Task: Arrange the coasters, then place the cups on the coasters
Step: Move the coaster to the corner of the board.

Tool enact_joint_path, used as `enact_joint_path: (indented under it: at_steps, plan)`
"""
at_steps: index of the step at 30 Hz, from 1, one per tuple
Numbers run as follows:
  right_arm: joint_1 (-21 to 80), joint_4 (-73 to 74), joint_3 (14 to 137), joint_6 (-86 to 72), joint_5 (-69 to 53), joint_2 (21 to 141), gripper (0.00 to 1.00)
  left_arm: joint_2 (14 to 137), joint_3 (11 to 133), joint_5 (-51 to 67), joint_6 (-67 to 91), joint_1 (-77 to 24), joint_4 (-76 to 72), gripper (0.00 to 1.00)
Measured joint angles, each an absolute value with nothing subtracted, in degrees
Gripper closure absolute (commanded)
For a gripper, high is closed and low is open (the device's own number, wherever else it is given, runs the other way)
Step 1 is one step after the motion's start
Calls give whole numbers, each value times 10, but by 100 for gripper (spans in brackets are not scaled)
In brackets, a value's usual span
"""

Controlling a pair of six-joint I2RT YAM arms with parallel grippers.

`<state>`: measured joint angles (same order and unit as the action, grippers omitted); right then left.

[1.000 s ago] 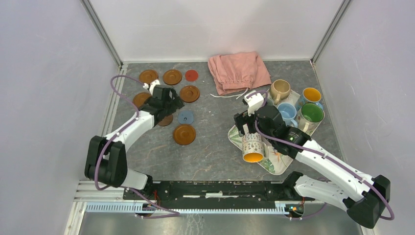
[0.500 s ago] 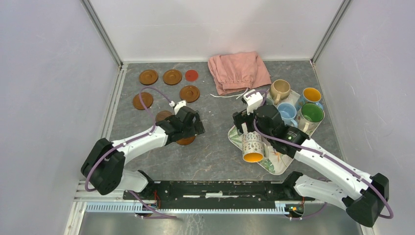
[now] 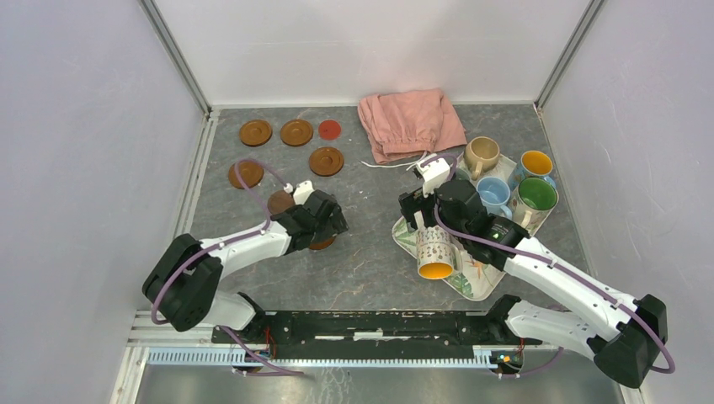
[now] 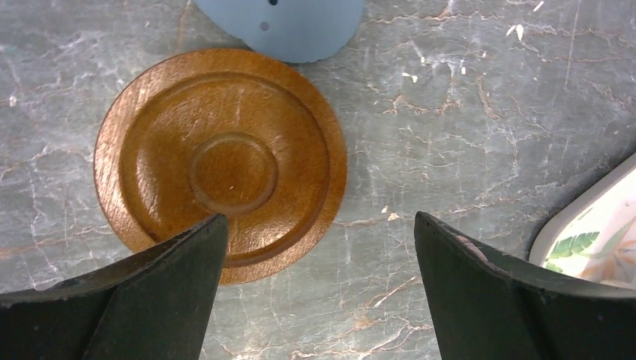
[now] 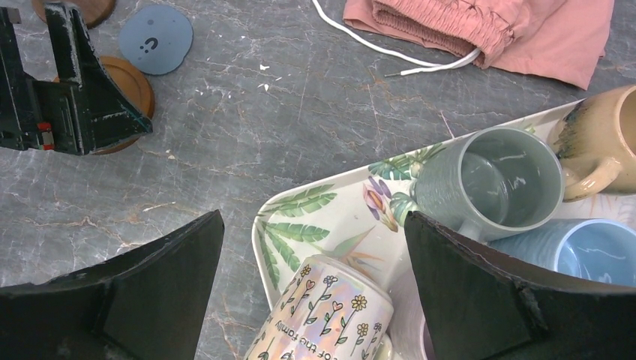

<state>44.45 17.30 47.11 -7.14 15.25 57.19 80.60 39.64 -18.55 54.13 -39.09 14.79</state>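
Note:
Several brown coasters (image 3: 296,132) and a red one (image 3: 329,130) lie at the back left. My left gripper (image 3: 328,225) hangs open over the nearest brown coaster (image 4: 221,161), with its left finger above the rim and nothing between the fingers. The blue coaster (image 4: 289,26) lies just beyond it. My right gripper (image 5: 313,225) is open above the tray's (image 5: 315,217) left corner, over a flowered cup (image 5: 330,315) lying on its side. Upright on the tray are a grey-green cup (image 5: 487,184), a beige one (image 3: 482,154), a light blue one (image 3: 493,192) and a green-inside one (image 3: 535,198).
A pink cloth (image 3: 411,122) with a white drawstring lies at the back, between the coasters and the tray. White walls close in the grey marbled table on three sides. A strip of bare table separates the two grippers.
The left arm has swung from the back-left coasters towards the front right, over the nearest brown coaster and covering the blue one from above. The right arm has barely moved.

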Motion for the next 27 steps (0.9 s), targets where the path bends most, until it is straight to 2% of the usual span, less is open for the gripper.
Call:
enact_joint_path:
  at_steps: [9,18,27]
  plan:
    - [444,172,471,-72,143,573,2,735,336,-216,608,-361,142,0]
    - [444,172,471,-72,140,573,2,650,290,-227,623,-221,194,0]
    - [444,172,470,-72,134,572,2,647,293,-241,623,-151,227,0]
